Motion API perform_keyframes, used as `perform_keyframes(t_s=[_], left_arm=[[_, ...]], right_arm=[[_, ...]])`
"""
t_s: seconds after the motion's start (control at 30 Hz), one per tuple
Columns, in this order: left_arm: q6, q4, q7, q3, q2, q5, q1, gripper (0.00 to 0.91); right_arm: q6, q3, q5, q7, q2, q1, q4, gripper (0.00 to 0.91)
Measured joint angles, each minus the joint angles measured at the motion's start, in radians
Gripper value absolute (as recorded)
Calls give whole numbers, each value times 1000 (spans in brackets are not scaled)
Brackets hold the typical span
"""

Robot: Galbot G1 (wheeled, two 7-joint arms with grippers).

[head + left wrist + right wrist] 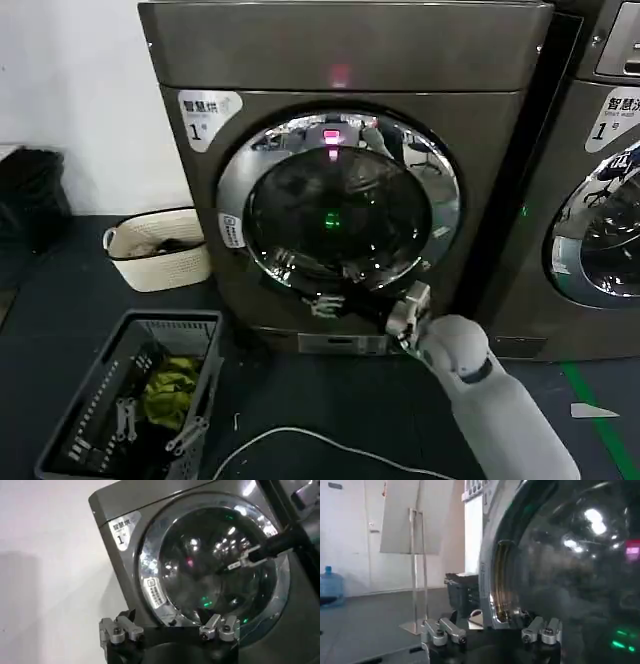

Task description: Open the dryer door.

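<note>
- The large grey-brown metal dryer (345, 190) is seen upright on the dark floor, and the dryer door (340, 215) — round, mirror-chrome rim, dark bulging glass centre — is set in its front face, judged to be shut or barely ajar.
- The right gripper (408, 318) is placed at the door's bottom rim, fingers spread; a slip off the polished chrome is the risk if the edge is caught too shallowly.
- The left gripper (170, 630) is held back, released — it could be struck by a swinging door.
</note>
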Motion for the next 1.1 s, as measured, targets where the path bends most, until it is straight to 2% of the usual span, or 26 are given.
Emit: perform_keyframes(t_s=[0.4, 1.1], left_arm=[[0, 0, -1, 1, -6, -1, -5, 907], [0, 5, -1, 1, -18, 0, -11, 907]], right_arm=[[31, -69, -28, 71, 59, 70, -70, 907], [61, -119, -74, 84, 157, 152, -195, 907]])
